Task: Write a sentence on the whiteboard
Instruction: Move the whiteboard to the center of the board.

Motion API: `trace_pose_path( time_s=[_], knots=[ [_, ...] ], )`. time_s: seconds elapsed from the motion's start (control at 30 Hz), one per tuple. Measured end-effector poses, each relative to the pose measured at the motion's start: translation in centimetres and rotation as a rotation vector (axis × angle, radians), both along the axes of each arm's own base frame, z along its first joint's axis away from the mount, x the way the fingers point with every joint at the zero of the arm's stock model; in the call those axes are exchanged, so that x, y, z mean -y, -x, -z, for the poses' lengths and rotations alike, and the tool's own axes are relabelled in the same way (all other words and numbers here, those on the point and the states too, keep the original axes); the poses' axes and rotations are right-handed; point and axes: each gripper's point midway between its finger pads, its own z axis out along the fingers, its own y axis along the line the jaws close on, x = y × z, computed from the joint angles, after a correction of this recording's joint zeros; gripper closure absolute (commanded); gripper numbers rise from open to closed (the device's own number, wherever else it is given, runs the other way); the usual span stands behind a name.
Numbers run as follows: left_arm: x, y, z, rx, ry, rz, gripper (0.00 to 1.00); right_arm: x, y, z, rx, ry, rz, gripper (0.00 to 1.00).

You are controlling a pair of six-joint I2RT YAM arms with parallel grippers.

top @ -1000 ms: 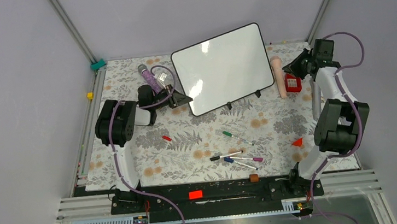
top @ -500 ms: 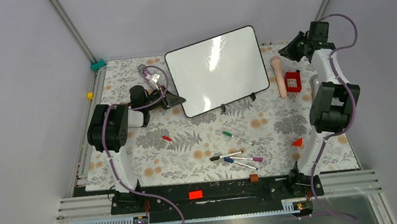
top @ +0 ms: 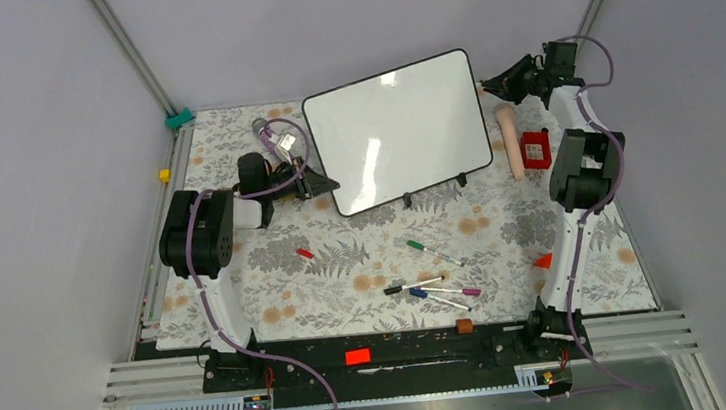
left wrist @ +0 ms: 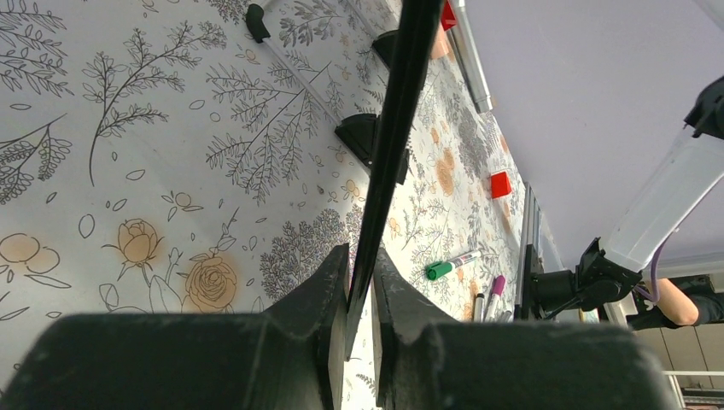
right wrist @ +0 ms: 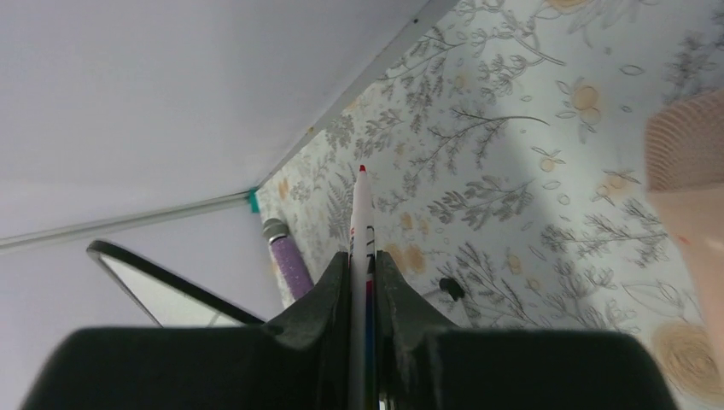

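Observation:
The whiteboard (top: 397, 131) stands tilted on its two small black feet at the back middle of the table. Its face is blank; no red sentence shows on it. My left gripper (top: 322, 182) is shut on the board's lower left edge, which shows as a thin black frame (left wrist: 393, 128) between the left gripper's (left wrist: 360, 282) jaws. My right gripper (top: 503, 79) hovers just beyond the board's upper right corner and is shut on a white marker with a red tip (right wrist: 362, 213). In the right wrist view the right gripper (right wrist: 362, 260) points past a corner of the board (right wrist: 162, 290).
Several loose markers (top: 433, 292) and a green marker (top: 431, 250) lie in front of the board. A red cap (top: 304, 253), a red box (top: 535, 149), a beige cylinder (top: 508, 139), a purple glitter tube (top: 272, 138) and a red triangle (top: 544, 261) lie around.
My left gripper has shifted the board to the left and turned it slightly. My right arm has swung up and leftward with the marker, to the board's upper right corner.

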Motion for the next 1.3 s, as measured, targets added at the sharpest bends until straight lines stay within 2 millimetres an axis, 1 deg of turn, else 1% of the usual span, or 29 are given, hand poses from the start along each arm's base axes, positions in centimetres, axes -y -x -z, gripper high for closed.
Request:
trace_pose_path(
  time_s=[0.17,0.3,0.37,0.5,0.6,0.8,0.83,0.9,1.0,1.03,1.17,1.3],
  knots=[
    [0.0,0.1,0.1,-0.004,-0.003,0.006,1.0,-2.2,-1.8,1.1,0.012,-0.139,-0.051,1.0],
    [0.0,0.1,0.1,-0.002,-0.005,0.008,1.0,-4.0,-2.8,2.2,0.004,-0.194,-0.072,1.0],
    [0.0,0.1,0.1,0.0,-0.006,0.009,1.0,-4.9,-3.1,2.4,0.0,-0.215,-0.075,1.0],
    [0.0,0.2,0.3,-0.001,-0.01,0.012,1.0,-7.2,-4.1,1.3,0.036,-0.305,-0.081,1.0],
    [0.0,0.3,0.5,-0.009,-0.014,0.015,1.0,-8.3,-4.6,0.7,0.049,-0.37,-0.081,1.0],
    [0.1,0.2,0.4,0.003,-0.021,0.022,1.0,-8.6,-4.5,1.0,0.024,-0.441,-0.066,1.0],
    [0.1,0.2,0.5,0.001,-0.023,0.024,1.0,-8.8,-4.2,1.4,0.014,-0.457,-0.067,1.0],
    [0.1,0.3,0.6,-0.001,-0.029,0.027,1.0,-9.0,-3.2,2.8,-0.031,-0.491,-0.052,1.0],
    [0.3,0.2,0.6,0.003,-0.044,0.038,1.0,-9.4,-0.7,5.6,-0.113,-0.528,-0.028,1.0],
    [0.3,0.2,0.7,0.004,-0.049,0.038,1.0,-9.5,-0.1,5.8,-0.097,-0.518,-0.029,1.0],
    [0.5,0.5,0.5,0.013,-0.081,0.043,1.0,-10.2,3.0,5.1,-0.128,-0.525,-0.02,1.0],
    [0.3,1.0,0.5,-0.003,-0.097,0.05,1.0,-9.5,5.3,4.1,-0.115,-0.507,0.006,1.0]
  ],
)
